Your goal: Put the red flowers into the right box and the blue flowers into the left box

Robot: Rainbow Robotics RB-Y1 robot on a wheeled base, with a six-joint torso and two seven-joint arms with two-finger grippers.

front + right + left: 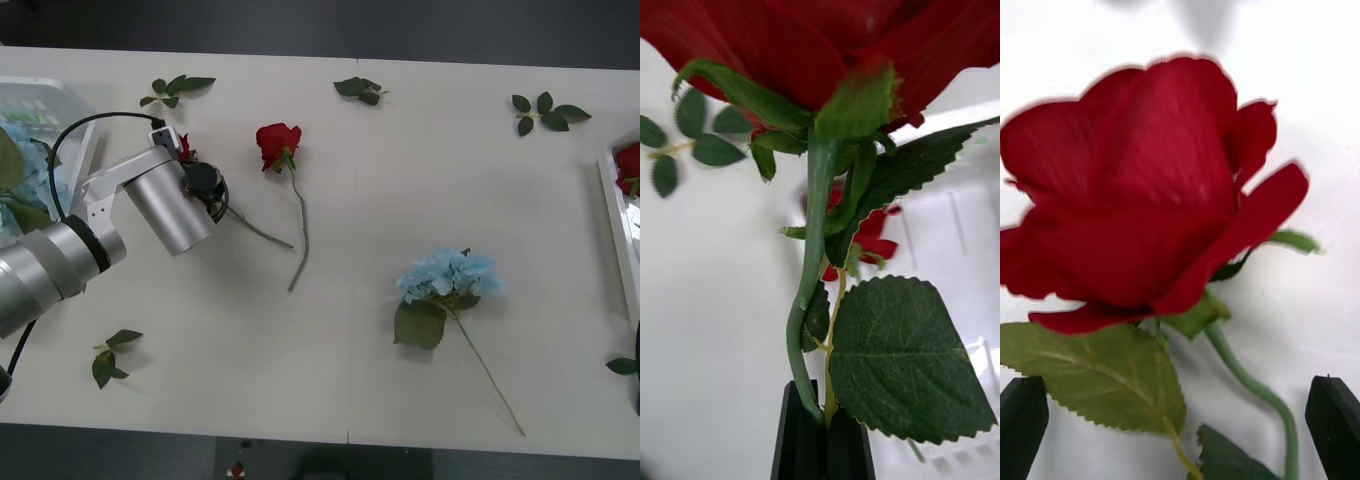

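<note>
Your left arm's silver wrist point(165, 205) over a red rose's stem point(262, 233); second deep-red rose point(279, 145) beside it; pale-blue hydrangea cluster point(449, 276) mid-table; translucent white tray point(70, 125) far left

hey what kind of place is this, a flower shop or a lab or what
Probably a lab or test room, not a shop: a plain white table, loose artificial flowers like a blue hydrangea, and a metal robot arm.

Red flowers: one rose point(279, 144) is lying mid-table, bud toward the far edge, stem trailing nearer; another point(1142, 202) is sitting close before the left wrist camera; a third point(812, 45) is standing upright, stem pinched between black fingers; a red bud point(629, 165) is resting in the right box.
Blue flowers: one cluster point(449, 276) is lying right of centre on the table; another point(18, 170) is lying in the left box.
Right box point(612, 215): sitting at the table's right edge.
Left box point(60, 105): sitting at the far left.
</note>
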